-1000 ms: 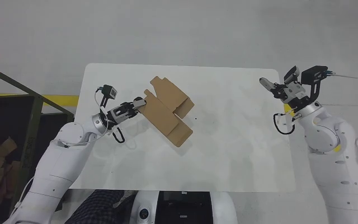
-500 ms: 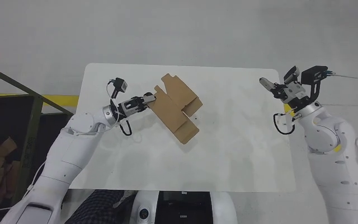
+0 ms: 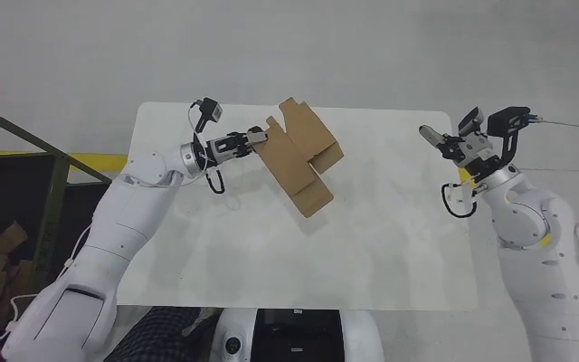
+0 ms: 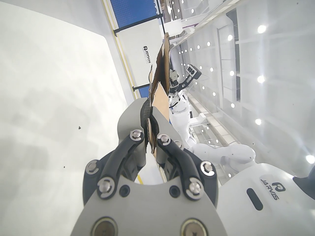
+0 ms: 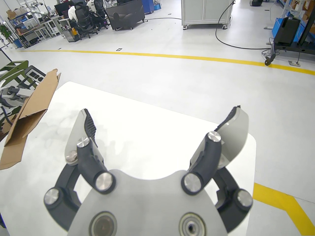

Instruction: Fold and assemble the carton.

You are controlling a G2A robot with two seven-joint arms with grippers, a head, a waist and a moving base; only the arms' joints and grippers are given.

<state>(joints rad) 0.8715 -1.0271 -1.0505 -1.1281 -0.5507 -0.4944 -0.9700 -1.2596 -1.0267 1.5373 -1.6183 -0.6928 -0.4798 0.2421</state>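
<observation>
The left claw [image 3: 259, 138] is clenched on the left edge of the carton [image 3: 300, 159], over the far-left part of the white desk [image 3: 380, 262]. In the left wrist view its two dark pads [image 4: 144, 114] pinch the cardboard from both sides, with the corrugated edge sitting between them. The carton is a flattened brown piece with notched flaps. It runs from the claw out towards the middle of the desk, slanting from the far edge towards the near right. One flap at the far end reaches past the desk's far edge in the top view. From the right wrist view the carton [image 5: 29, 114] tilts upward, with its flaps raised at the far end and its lower end well above the desk surface. A soft shadow lies on the desk beneath it. The right claw [image 3: 442, 143] hangs at the far-right corner of the desk, well apart from the carton. It is released, its fingers [image 5: 85, 124] spread wide with nothing between them. A small dark speck [image 4: 79, 128] lies on the desk on the carton's near side.
</observation>
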